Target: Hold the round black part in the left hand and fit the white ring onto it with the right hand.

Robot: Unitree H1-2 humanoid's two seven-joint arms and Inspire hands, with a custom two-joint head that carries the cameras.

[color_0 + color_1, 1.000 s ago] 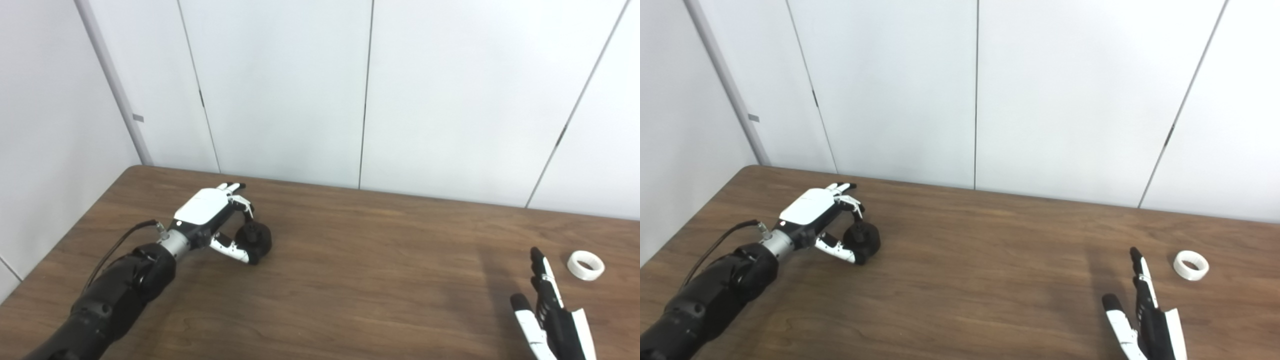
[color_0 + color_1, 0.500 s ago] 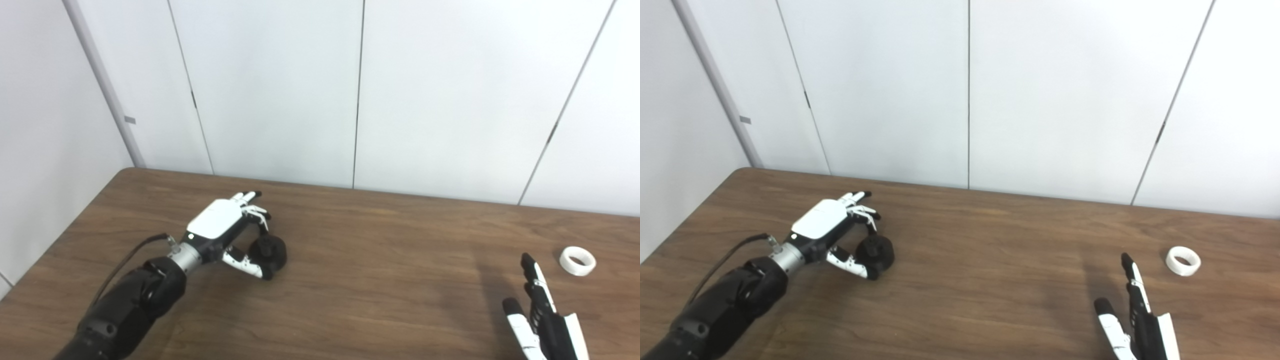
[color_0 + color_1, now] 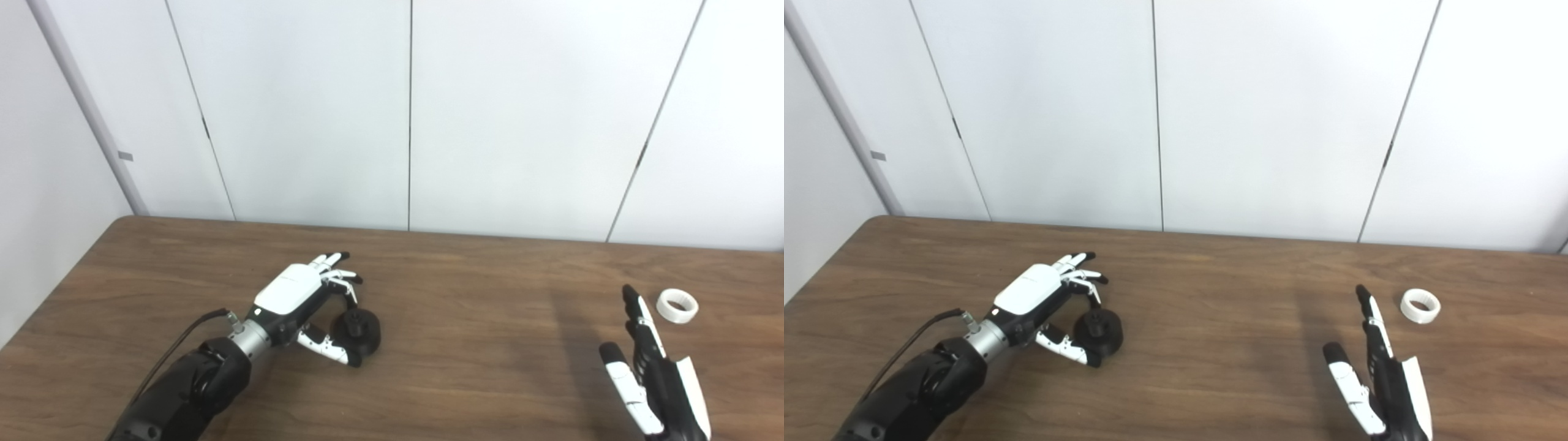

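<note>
While the left hand (image 3: 306, 300) curls round the black part (image 3: 357, 331) mid-table, thumb and fingers against it, part resting on the table (image 3: 478, 367), right hand (image 3: 652, 380) is spread, empty. Right eye view: white ring (image 3: 1420, 305) lies nr right edge, just beyond right hand's fingertips (image 3: 1362, 293)

Two small parts and two robot hands on one wooden table.

One round black plastic part (image 3: 356, 329) sits on the brown wood-grain table (image 3: 465, 343). One white plastic ring (image 3: 677, 305) lies flat on the same table. Two black-and-white robot hands are in view: one left hand (image 3: 300, 300) and one right hand (image 3: 652, 380). Behind the table stands one white panelled wall (image 3: 410, 110).
</note>
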